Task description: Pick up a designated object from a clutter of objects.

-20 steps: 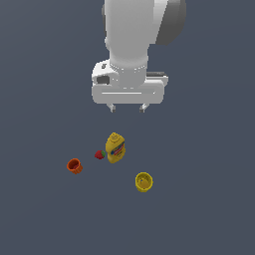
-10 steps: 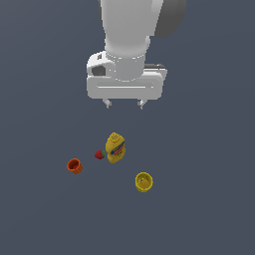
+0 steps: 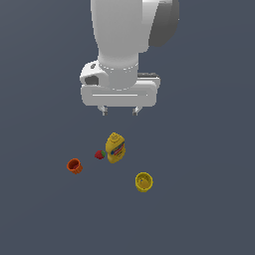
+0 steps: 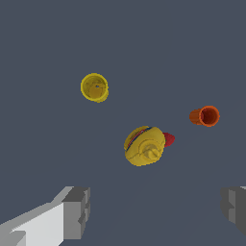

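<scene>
Four small items down on the dark floor (image 3: 209,214), counted across the exterior view from left to right: one orange cup (image 3: 74,166), one tiny red strawberry (image 3: 99,155), one yellow mustard bottle (image 3: 115,148), one yellow cup (image 3: 143,182). Just one of each. Strawberry tucked right up against the bottle's side, looks like touching. Bottle standing upright, cap up. Yellow cup off on its own toward the exterior view's right, well apart from the rest.

Orange cup sitting lower and toward the exterior view's left of the gripper (image 3: 119,111), well apart from it, not under the fingers at all. Standing upright, opening showing in the wrist view (image 4: 205,116), faint ribs barely visible. Near the strawberry but not touching it.

Gripper hanging high over the clutter, roughly above the mustard bottle. Fingers spread wide, one at each lower corner in the wrist view (image 4: 77,211). Nothing between them, nothing touched.
</scene>
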{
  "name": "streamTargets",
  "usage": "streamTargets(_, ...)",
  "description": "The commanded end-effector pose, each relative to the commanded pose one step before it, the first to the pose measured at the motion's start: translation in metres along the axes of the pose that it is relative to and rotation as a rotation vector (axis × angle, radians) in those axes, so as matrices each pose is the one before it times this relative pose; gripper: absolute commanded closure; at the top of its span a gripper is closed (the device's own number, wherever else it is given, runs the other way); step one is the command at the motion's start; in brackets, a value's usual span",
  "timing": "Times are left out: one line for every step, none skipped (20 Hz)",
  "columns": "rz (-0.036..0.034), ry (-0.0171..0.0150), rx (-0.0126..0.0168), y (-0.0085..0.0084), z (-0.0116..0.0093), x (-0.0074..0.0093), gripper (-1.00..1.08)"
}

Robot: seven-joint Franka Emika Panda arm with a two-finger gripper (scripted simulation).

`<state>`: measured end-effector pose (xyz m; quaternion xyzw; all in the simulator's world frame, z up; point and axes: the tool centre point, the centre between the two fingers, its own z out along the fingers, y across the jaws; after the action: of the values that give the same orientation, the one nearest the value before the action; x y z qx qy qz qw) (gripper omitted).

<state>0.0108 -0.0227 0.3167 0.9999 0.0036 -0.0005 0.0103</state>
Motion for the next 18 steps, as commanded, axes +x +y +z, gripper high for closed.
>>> streamTargets(0.01206, -0.00103, 0.00469, 0.00885, 0.00952, 0.00707, -0.92)
streamTargets(0.00570, -0.00012, 0.00218, 0.00427, 0.00457, 0.00347, -0.92)
streamTargets(0.00622, -0.00011, 0.00227, 0.00469, 0.00503, 0.00369, -0.92)
streamTargets(0.00675, -0.00009, 0.00233, 0.00513, 0.00548, 0.00390, -0.92)
streamTargets(0.00729, -0.00006, 0.00235, 0.00559, 0.00596, 0.00410, -0.92)
streamTargets(0.00780, -0.00004, 0.00234, 0.00604, 0.00646, 0.00428, -0.92)
streamTargets(0.00836, -0.00001, 0.00232, 0.00654, 0.00698, 0.00443, -0.92)
streamTargets(0.00893, 0.00003, 0.00225, 0.00705, 0.00752, 0.00456, -0.92)
streamTargets(0.00945, 0.00007, 0.00214, 0.00755, 0.00808, 0.00466, -0.92)
streamTargets(0.00997, 0.00011, 0.00199, 0.00806, 0.00862, 0.00470, -0.92)
streamTargets(0.01007, 0.00014, 0.00174, 0.00824, 0.00883, 0.00455, -0.92)
streamTargets(0.01011, 0.00017, 0.00147, 0.00837, 0.00897, 0.00435, -0.92)
streamTargets(0.01010, 0.00019, 0.00120, 0.00847, 0.00910, 0.00414, -0.92)
streamTargets(0.01010, 0.00021, 0.00094, 0.00858, 0.00923, 0.00393, -0.92)
streamTargets(0.01010, 0.00022, 0.00067, 0.00868, 0.00936, 0.00372, -0.92)
streamTargets(0.01009, 0.00023, 0.00041, 0.00878, 0.00949, 0.00350, -0.92)
streamTargets(0.01000, 0.00023, 0.00015, 0.00881, 0.00958, 0.00326, -0.92)
streamTargets(0.00957, 0.00022, -0.00010, 0.00853, 0.00929, 0.00292, -0.92)
